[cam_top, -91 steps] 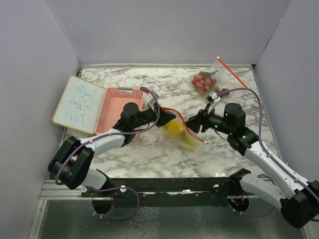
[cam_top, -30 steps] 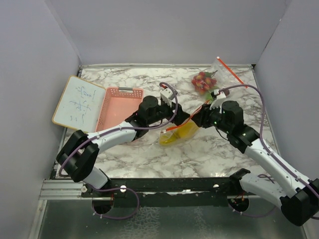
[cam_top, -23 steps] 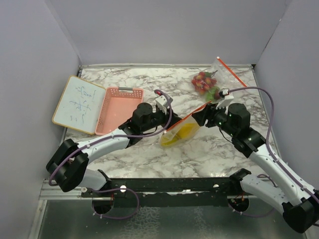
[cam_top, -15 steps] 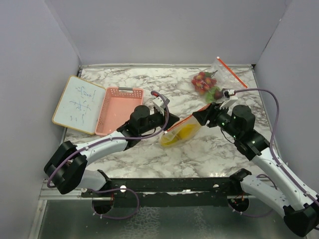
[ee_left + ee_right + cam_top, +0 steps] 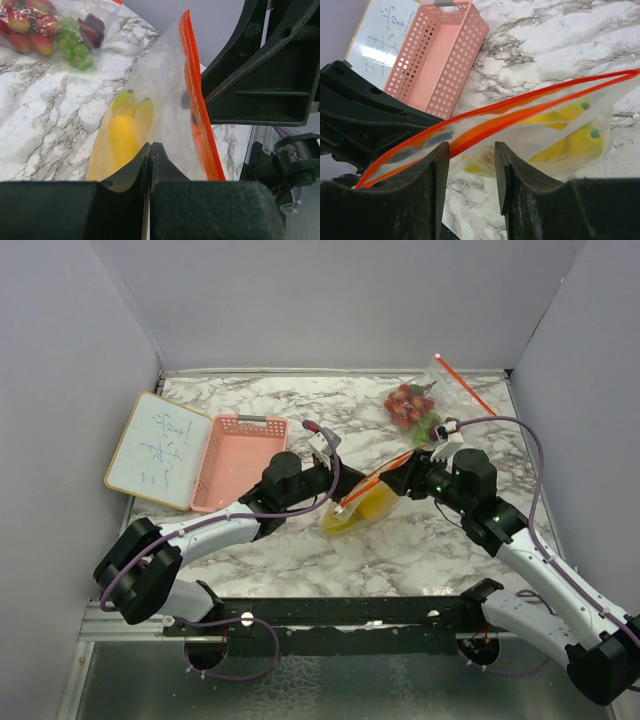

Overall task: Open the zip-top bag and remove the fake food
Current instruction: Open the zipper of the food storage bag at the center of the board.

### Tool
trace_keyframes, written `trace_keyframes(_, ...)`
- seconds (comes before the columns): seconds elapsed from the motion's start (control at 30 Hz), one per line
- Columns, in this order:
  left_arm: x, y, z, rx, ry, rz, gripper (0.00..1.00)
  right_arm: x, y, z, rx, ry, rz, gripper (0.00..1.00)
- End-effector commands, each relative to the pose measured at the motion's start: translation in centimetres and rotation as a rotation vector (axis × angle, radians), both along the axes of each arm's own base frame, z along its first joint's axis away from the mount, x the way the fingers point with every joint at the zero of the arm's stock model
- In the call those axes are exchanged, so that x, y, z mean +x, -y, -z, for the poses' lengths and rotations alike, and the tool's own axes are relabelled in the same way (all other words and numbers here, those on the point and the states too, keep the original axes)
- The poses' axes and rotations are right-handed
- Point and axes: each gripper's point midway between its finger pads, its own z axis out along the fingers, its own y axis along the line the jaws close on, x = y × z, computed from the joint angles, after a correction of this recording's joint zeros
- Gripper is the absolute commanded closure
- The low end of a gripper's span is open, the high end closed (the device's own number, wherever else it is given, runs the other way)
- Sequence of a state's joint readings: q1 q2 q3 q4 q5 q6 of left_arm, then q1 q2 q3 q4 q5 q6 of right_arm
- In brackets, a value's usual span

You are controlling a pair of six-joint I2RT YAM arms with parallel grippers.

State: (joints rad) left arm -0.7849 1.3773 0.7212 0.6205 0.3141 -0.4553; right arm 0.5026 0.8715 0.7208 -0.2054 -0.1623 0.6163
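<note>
The zip-top bag [image 5: 372,492] with an orange zip lies mid-table, its zip edge lifted. Inside it is yellow fake food [image 5: 366,506], banana and lemon shapes [image 5: 125,125] [image 5: 572,142]. My left gripper [image 5: 338,496] [image 5: 150,145] is shut, pinching the clear wall of the zip-top bag [image 5: 165,100] below the zip. My right gripper [image 5: 398,480] [image 5: 471,147] faces it from the other side, open. The orange zip [image 5: 520,112] crosses just above its left fingertip, and the bag's mouth gapes slightly there.
A second bag [image 5: 412,406] of red strawberries and green and purple pieces [image 5: 47,32] lies at the back right. A pink slotted basket [image 5: 240,462] [image 5: 437,60] and a whiteboard [image 5: 158,450] lie at the left. Grey walls close three sides.
My left gripper stayed at the bag's left side and shut on its wall. The right arm swung out right and back, its jaws narrower than before.
</note>
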Motion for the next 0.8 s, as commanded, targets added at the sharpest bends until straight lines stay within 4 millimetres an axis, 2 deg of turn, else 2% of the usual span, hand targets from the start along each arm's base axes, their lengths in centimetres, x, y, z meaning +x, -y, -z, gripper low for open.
trace_keyframes(0.0, -0.9, 0.4, -0.9, -0.033, 0.017, 0.038, 1.00, 0.2, 0.1, 0.4, -0.002, -0.004, 0.011, 0.61)
trace_keyframes(0.13, -1.0, 0.6, -0.7, -0.016, 0.029, 0.038, 1.00, 0.5, -0.3, -0.2, 0.019, -0.010, 0.010, 0.69)
trace_keyframes(0.4, -1.1, 0.5, -0.2, 0.025, 0.046, 0.010, 1.00, 0.5, -0.1, -0.2, 0.048, -0.023, 0.036, 0.96)
trace_keyframes(0.43, -1.0, 0.3, -0.3, 0.029, 0.048, -0.005, 0.94, 0.4, 0.0, -0.3, 0.047, -0.019, 0.040, 0.98)
trace_keyframes(0.53, -0.2, -0.5, -0.7, 0.043, 0.056, -0.066, 0.56, 0.5, 0.3, -0.6, 0.045, -0.004, 0.051, 0.98)
trace_keyframes(0.6, 0.4, -1.0, -1.3, 0.049, 0.047, -0.114, 0.39, 0.5, 0.5, -1.1, 0.041, 0.014, 0.054, 0.98)
trace_keyframes(0.7, 0.9, -1.5, -3.0, 0.040, 0.055, -0.154, 0.23, 0.5, 0.7, -1.5, 0.030, 0.040, 0.055, 0.98)
trace_keyframes(0.77, 0.9, -1.8, -4.4, 0.012, 0.063, -0.172, 0.18, 0.5, 0.9, -1.5, 0.022, 0.046, 0.060, 0.98)
